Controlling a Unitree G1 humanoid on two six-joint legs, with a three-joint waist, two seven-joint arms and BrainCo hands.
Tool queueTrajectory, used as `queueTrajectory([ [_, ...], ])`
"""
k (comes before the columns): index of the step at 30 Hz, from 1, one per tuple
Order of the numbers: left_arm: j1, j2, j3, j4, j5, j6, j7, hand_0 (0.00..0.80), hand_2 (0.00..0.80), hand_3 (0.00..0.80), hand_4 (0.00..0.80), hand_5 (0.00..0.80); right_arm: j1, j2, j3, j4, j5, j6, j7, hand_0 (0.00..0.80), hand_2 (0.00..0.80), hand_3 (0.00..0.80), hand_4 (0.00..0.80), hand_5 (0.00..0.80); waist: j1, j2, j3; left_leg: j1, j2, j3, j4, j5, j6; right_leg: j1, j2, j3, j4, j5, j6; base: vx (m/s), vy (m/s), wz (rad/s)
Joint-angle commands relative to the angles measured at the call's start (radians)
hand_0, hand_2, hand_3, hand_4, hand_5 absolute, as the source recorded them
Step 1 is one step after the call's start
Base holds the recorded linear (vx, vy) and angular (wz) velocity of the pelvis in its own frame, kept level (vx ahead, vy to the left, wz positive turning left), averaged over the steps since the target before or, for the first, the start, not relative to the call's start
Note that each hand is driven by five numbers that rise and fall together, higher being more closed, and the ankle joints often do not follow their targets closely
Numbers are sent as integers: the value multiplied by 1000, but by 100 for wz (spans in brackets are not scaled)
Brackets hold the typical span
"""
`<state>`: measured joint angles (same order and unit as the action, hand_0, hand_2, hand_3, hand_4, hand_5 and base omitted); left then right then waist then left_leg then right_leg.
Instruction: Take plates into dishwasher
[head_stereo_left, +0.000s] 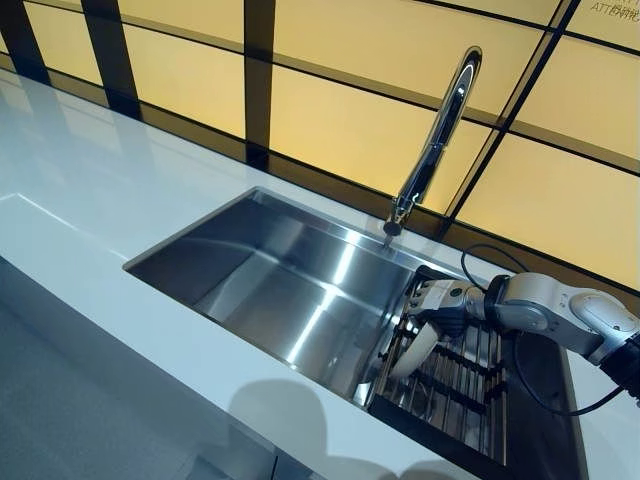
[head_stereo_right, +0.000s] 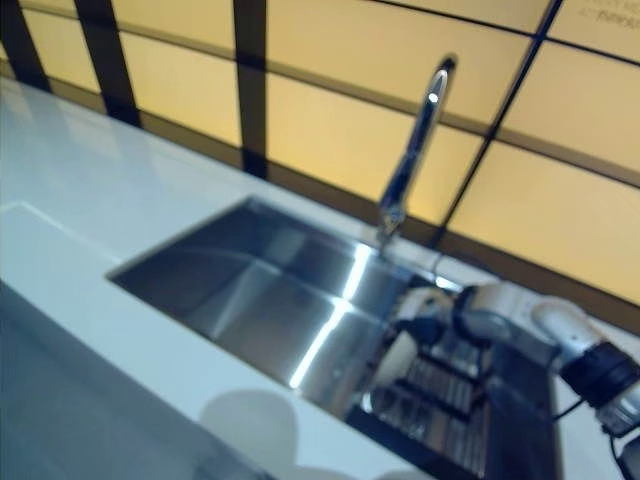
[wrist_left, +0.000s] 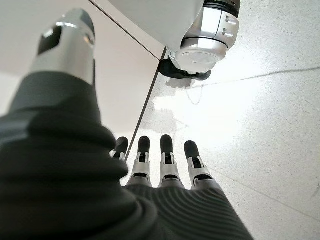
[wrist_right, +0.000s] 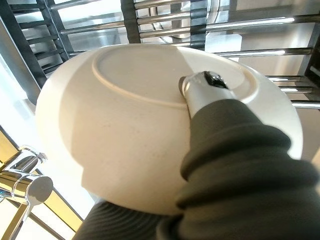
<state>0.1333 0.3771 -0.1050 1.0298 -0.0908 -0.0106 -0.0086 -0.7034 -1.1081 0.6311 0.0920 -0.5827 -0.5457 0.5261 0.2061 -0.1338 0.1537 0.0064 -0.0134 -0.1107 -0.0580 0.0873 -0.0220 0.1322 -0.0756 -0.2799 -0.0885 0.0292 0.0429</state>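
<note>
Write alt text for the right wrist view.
The right hand grips a white plate from its underside, the thumb pressed on its base, above a rack of metal bars. A chrome faucet shows at one corner.

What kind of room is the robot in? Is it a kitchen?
Most likely a kitchen. There is a steel sink set into a white counter, a tall tap over it, and a metal drying rack where the right hand holds a white plate.
</note>
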Motion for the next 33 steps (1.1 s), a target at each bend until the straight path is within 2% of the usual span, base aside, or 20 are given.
queueTrajectory([
  [1, -44, 28, -42, -7, 50, -27, 0, 0, 0, 0, 0, 0, -27, -25, 10, 2, -3, -9, -28, 800, 800, 800, 800, 800, 19, 4, -6, 51, 77, 19, -5, -48, -53, 22, -25, -15, 24, -22, 33, 0, 0, 0],
  [10, -41, 24, -39, 1, 53, -30, -8, 0, 0, 0, 0, 0, -24, -67, -45, -36, -3, 0, -18, 800, 800, 800, 800, 800, -1, -7, -12, 60, 74, 32, -8, -55, -48, 20, -25, 4, 24, -19, 36, 0, 0, 0],
  [24, -48, 7, -44, 3, 47, -21, 4, 0, 0, 0, 0, 0, -2, -111, -157, -78, -64, 10, -44, 800, 800, 800, 800, 800, -47, -18, -27, 83, 58, 69, -7, -80, -29, 12, -37, 57, 21, -6, 50, -11, 49, -8],
  [33, -54, 6, -39, 15, 43, -19, 8, 0, 0, 0, 0, 0, -25, -174, -178, -89, -151, -11, -125, 800, 800, 800, 800, 800, -73, -33, -31, 96, 39, 87, 2, -101, -9, 2, -52, 90, 33, 6, 66, -16, 62, -6],
])
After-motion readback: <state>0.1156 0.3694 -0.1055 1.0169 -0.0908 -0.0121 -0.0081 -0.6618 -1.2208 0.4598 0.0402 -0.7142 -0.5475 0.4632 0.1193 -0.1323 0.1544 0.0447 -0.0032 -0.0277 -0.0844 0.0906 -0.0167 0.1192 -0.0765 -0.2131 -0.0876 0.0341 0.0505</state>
